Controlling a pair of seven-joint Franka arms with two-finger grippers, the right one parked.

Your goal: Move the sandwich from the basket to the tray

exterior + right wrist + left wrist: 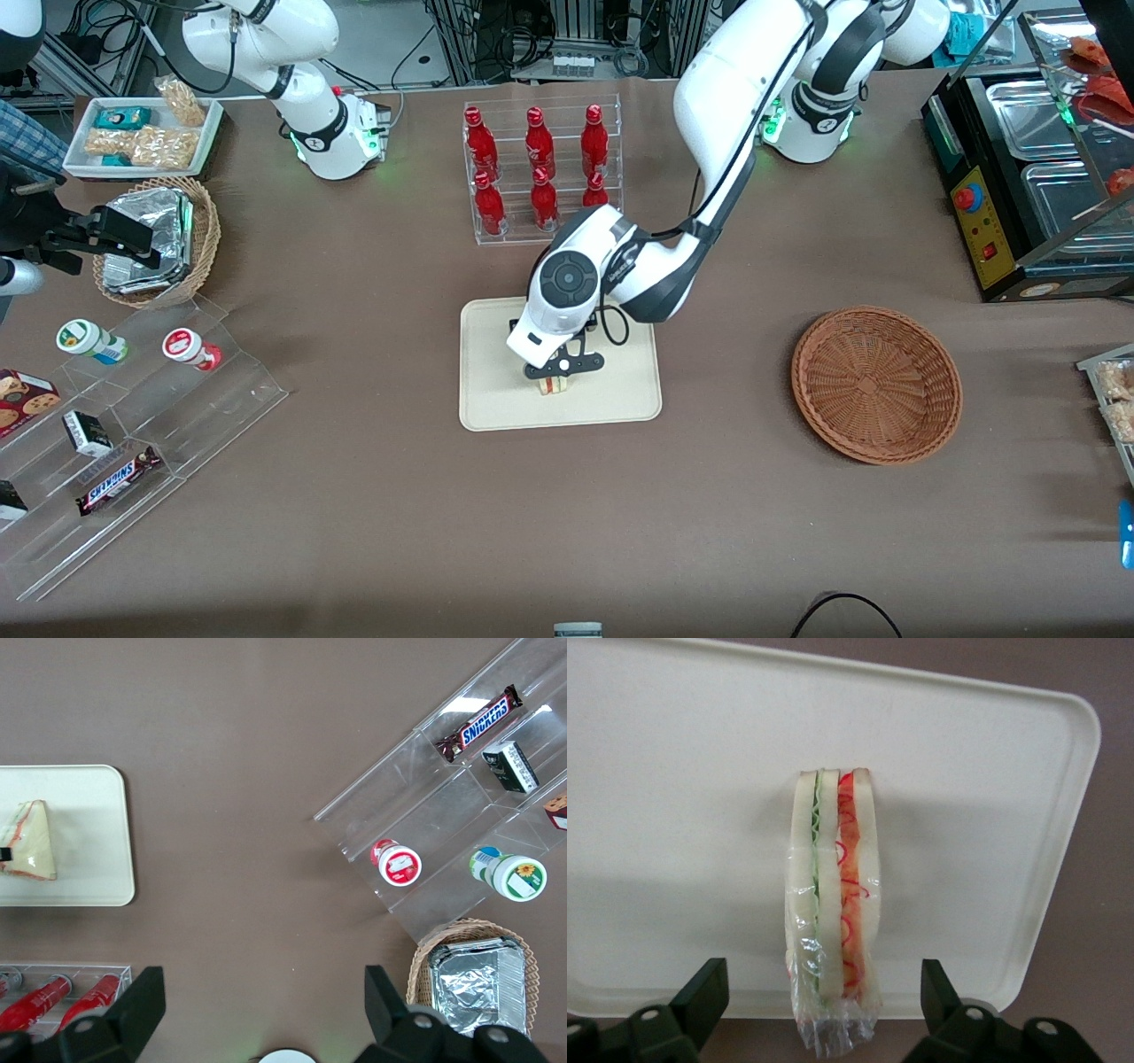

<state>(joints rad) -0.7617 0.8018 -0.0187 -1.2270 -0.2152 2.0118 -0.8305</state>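
One sandwich (833,904) on tray (620,399); basket (877,383) empty; claw (824,1010) open.

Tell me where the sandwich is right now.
The sandwich stands on edge on the tray, below the open tool's fingers; the basket sits empty.

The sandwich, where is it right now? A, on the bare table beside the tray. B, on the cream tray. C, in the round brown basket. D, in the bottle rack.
B: the sandwich rests on the cream tray, below the open fingers of the tool; the basket holds nothing.
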